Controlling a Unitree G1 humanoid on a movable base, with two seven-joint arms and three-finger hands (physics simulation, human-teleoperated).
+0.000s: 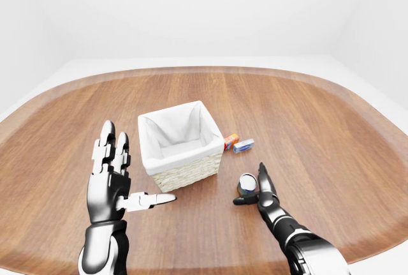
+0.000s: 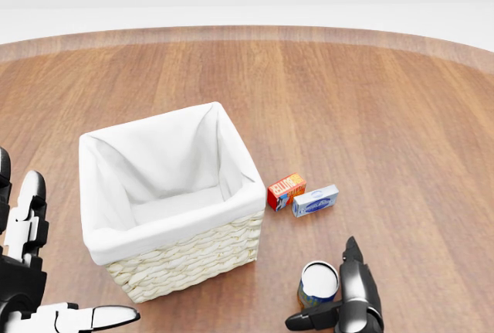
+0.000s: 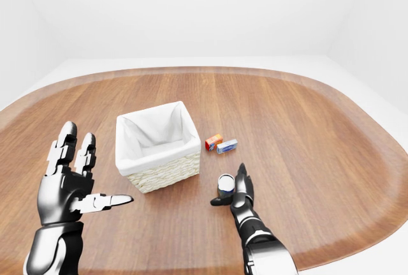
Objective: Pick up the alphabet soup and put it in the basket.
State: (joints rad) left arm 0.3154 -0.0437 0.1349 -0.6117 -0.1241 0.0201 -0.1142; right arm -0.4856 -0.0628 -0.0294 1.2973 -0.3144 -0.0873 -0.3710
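The alphabet soup can (image 2: pixel 317 280) stands upright on the wooden table, at the bottom of the head view and right of the basket. My right hand (image 2: pixel 324 293) is open against the can's right side. Its fingers (image 2: pixel 353 267) point up along the can and its thumb (image 2: pixel 309 320) reaches across below it, not closed round it. The wicker basket (image 2: pixel 185 263) with a white cloth liner sits at left centre and is empty. My left hand (image 1: pixel 127 179) is raised and open left of the basket, fingers spread upward and thumb out, holding nothing.
A small red-orange box (image 2: pixel 285 191) and a blue-and-white box (image 2: pixel 315 201) lie side by side just right of the basket, above the can. The round table's rim (image 1: pixel 357 249) curves far behind my right forearm.
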